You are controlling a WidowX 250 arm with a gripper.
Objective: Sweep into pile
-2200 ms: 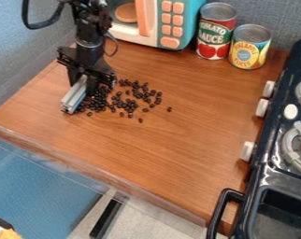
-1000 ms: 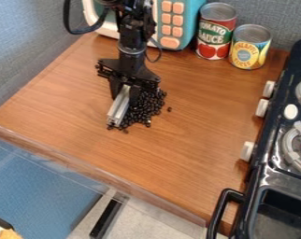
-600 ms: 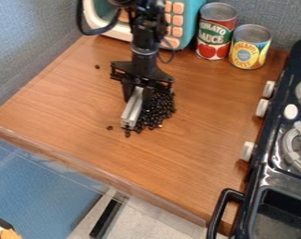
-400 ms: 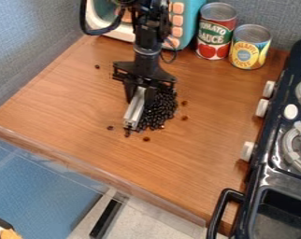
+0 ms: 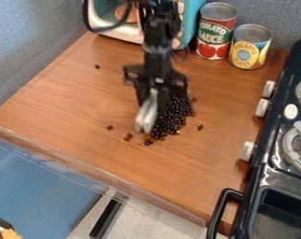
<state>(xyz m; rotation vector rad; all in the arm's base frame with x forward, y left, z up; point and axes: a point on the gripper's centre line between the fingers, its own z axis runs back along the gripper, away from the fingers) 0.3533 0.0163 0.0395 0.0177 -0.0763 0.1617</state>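
The black gripper (image 5: 155, 92) hangs over the middle of the wooden counter, shut on a light grey bar (image 5: 146, 115) that slants down toward the front left, low at the counter. Right up against the bar's right side lies a dense heap of small dark beans (image 5: 173, 113), partly hidden behind the gripper. A few beans lie apart: one at the back left (image 5: 97, 66), one left of the bar (image 5: 110, 127), some near its lower end (image 5: 128, 137), and one to the right of the heap (image 5: 200, 127).
At the back stand a toy microwave (image 5: 191, 23), a red-labelled can (image 5: 216, 31) and a yellow-labelled can (image 5: 249, 46). A black toy stove (image 5: 275, 170) lines the right side, its handle (image 5: 219, 210) jutting left. The counter's front edge (image 5: 96, 170) runs diagonally.
The gripper and bar have moved right and toward the front, and the beans have shifted with them from a loose scatter into a denser heap. A few beans have ended up apart from it.
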